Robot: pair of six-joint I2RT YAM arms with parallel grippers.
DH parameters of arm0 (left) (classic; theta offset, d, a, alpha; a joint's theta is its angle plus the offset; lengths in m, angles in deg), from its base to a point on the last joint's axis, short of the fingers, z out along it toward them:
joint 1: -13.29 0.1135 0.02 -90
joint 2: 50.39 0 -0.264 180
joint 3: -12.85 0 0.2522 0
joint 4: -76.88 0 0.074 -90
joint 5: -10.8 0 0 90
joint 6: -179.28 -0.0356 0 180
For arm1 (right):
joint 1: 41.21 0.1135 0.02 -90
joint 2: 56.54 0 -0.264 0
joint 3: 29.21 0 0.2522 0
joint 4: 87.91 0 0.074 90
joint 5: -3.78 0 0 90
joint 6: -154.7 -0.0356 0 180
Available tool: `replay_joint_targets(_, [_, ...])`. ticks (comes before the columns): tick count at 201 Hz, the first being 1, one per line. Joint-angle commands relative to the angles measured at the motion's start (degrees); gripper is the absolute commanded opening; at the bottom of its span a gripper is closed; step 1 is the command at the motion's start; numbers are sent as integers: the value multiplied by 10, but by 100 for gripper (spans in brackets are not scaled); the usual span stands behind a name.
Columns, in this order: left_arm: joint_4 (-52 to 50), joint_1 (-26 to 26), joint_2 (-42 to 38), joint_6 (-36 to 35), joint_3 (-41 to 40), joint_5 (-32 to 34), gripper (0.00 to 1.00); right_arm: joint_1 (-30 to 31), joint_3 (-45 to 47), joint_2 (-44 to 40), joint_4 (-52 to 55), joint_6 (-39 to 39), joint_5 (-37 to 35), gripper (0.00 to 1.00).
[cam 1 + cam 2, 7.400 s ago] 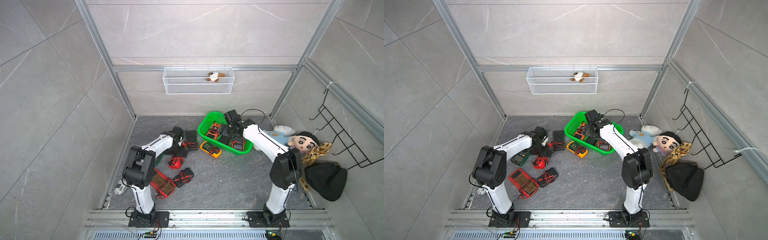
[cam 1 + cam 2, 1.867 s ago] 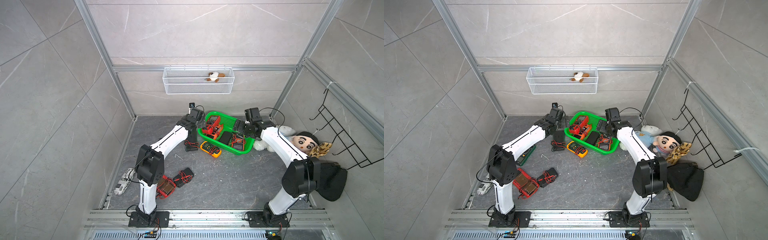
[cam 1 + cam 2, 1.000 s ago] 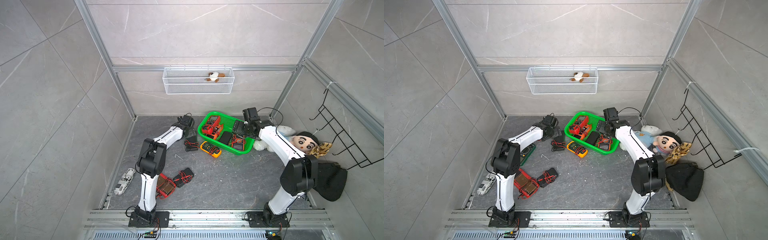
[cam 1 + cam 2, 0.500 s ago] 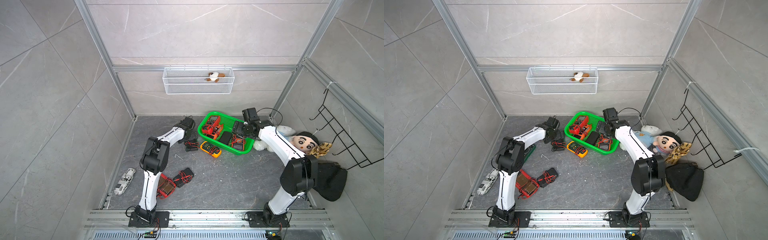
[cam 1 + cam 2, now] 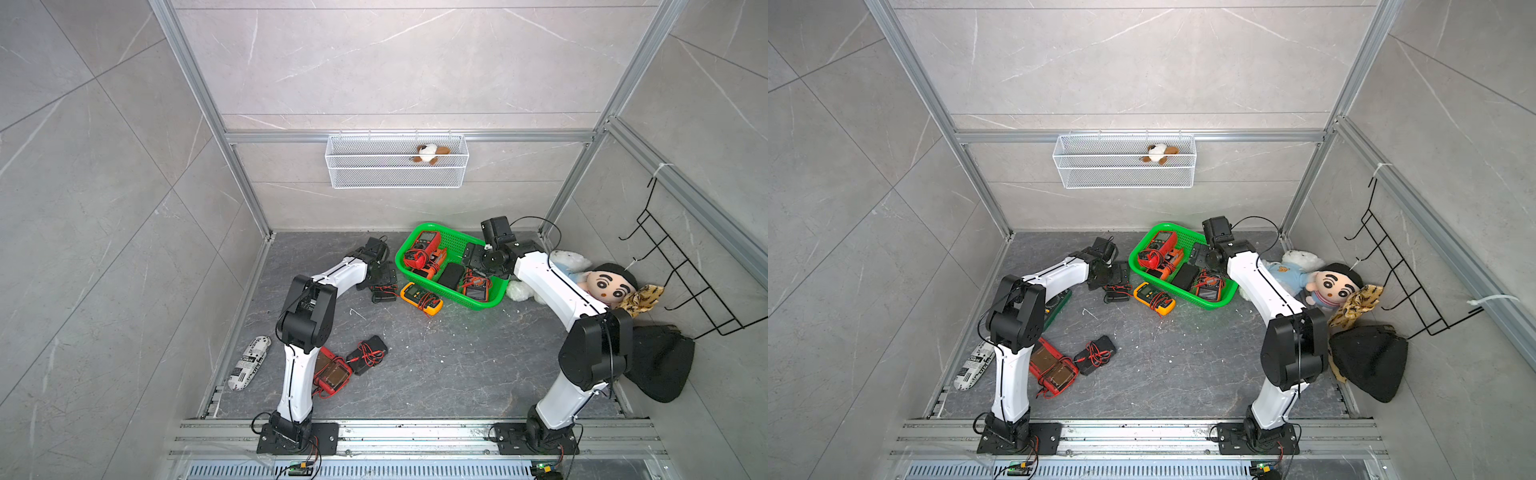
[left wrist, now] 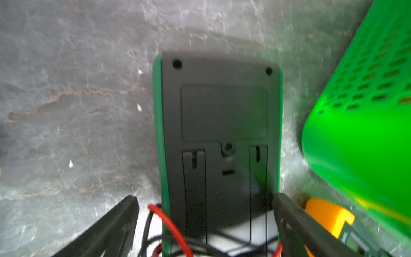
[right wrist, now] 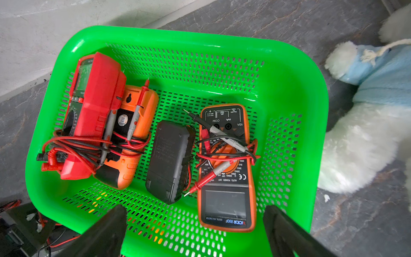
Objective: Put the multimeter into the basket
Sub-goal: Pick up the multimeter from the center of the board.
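Observation:
A dark multimeter [image 6: 219, 133] with a green edge lies face down on the floor, red and black leads bunched at its near end. My left gripper [image 6: 203, 200] is open, one finger on each side of that end, low over the floor beside the basket [image 5: 380, 280]. The bright green basket [image 5: 478, 305] stands at the back with several multimeters inside: a red one [image 7: 95, 98], an orange one [image 7: 131, 138], a black one [image 7: 170, 160] and an orange-framed one [image 7: 226, 166]. My right gripper [image 7: 194, 209] hangs open above the basket's right end [image 5: 473, 259], holding nothing.
A yellow multimeter [image 5: 419, 296] lies just in front of the basket. Red [image 5: 332, 374] and black [image 5: 368, 353] meters lie near the left arm's base, by a white roll [image 5: 249, 368]. Plush dolls [image 5: 615, 284] and a black bag [image 5: 660, 365] crowd the right wall. A white wire basket [image 5: 395, 166] hangs on the back wall.
My left gripper has moved back and to the right over the green-edged multimeter, still open. The right arm has moved a little to the right above the basket.

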Motion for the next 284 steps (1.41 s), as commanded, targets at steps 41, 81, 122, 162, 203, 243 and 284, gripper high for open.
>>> replay_joint_targets(41, [-73,-25,15,-36,5,69,98,10,-22,21,-1,-8,-8,100])
replay_joint_targets(81, [-101,-28,32,-25,13,123,98,14,-30,27,1,-5,-5,100])
replay_joint_targets(122, [-144,-25,38,-24,6,173,98,18,-29,30,1,-5,-5,100])
replay_joint_targets(162, [-150,-15,3,-32,-34,188,98,22,-31,34,0,-7,-6,100])
replay_joint_targets(203, [-134,-14,-29,-73,-14,136,98,26,-35,40,-4,-7,-6,100])
replay_joint_targets(243, [-122,-15,-38,-91,21,103,98,30,-40,40,-5,-4,-11,100])
replay_joint_targets(284, [-129,-15,-28,-97,25,104,98,32,-36,42,-3,-7,-17,100])
